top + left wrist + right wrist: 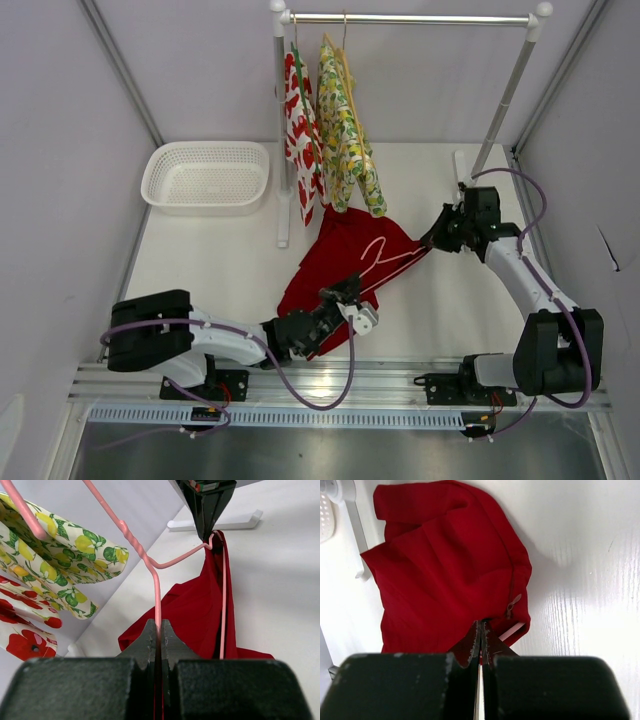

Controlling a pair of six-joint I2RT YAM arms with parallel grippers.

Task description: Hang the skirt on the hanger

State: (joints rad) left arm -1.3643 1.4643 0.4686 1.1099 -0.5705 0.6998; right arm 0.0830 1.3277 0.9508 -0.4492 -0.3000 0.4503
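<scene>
We've got left gripper (159, 626) clamped on the hanger (156, 595) wire, right gripper (481, 626) pinching the skirt (335, 262) corner, skirt mostly slumped on the table (220, 270), so a twisting wire could shed the cloth.

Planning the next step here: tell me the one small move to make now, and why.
Probably hold the left gripper steady and have the right gripper draw the skirt further along the hanger. Both are shut: the left on the hanger's wire, the right on the skirt at the hanger's far end, and the wire between them looks bare.
</scene>
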